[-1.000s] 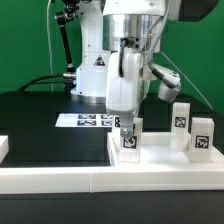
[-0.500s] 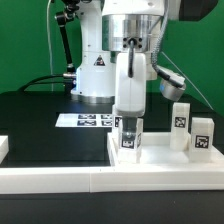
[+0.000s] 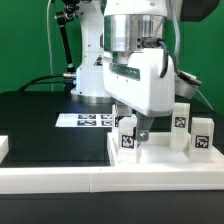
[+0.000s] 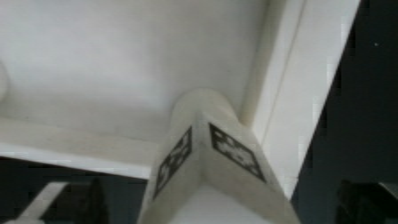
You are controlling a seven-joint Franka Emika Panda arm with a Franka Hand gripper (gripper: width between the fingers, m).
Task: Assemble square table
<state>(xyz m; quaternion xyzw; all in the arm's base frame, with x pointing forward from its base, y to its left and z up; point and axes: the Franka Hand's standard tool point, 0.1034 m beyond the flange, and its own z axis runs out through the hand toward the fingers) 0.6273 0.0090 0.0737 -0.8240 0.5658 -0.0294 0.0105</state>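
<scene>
The square table's white top [image 3: 165, 160] lies flat on the exterior view's right, rim up. One tagged white leg [image 3: 127, 138] stands upright in its near left corner. My gripper [image 3: 137, 128] points almost straight down just over and beside that leg, open, with one dark finger [image 3: 145, 128] showing apart from it on the right. Two more legs [image 3: 182, 115] [image 3: 202, 135] stand at the top's right side. In the wrist view the same leg [image 4: 210, 150] rises in the corner against the raised rim [image 4: 294, 60], and my gripper [image 4: 210, 208] straddles it loosely.
The marker board [image 3: 88, 120] lies on the black work surface behind the top. A long white rail [image 3: 60, 180] runs along the front edge, with a white block [image 3: 3, 148] at the far left. The robot's base [image 3: 95, 70] stands behind.
The jaws have opened and let go of the leg, which stays standing in the corner. The hand has turned in place.
</scene>
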